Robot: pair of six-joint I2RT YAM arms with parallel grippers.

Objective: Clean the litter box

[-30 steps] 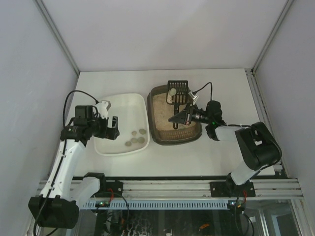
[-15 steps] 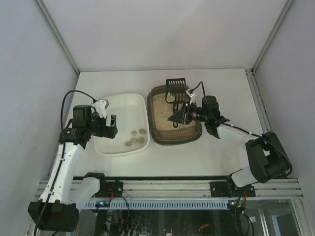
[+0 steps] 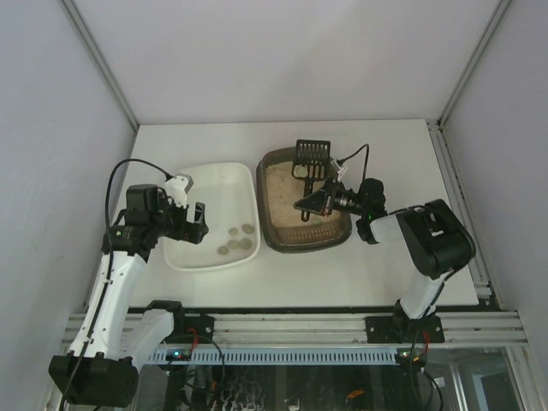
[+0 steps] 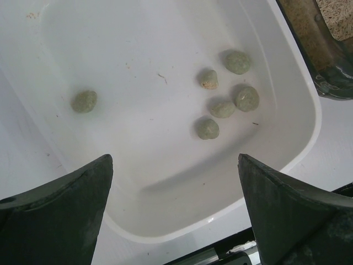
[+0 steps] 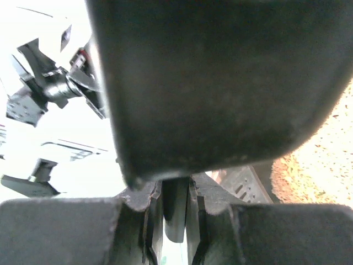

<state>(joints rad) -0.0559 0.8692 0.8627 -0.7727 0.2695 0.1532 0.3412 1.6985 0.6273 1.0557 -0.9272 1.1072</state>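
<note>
Litter box [image 3: 295, 245] beneath scoop [image 3: 310, 154] clamped by right gripper [image 3: 306, 205]

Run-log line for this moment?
right gripper: jaws shut on scoop over litter box | left gripper: jaws open above white tray | six clumps inside

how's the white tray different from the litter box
Colour: the white tray is plain white; the litter box is dark brown-grey.
Contents: the tray holds six grey-green clumps on a mostly bare floor; the box is filled with beige litter, with a black scoop at its far end.
Both are rounded rectangles of similar size, sitting side by side.
</note>
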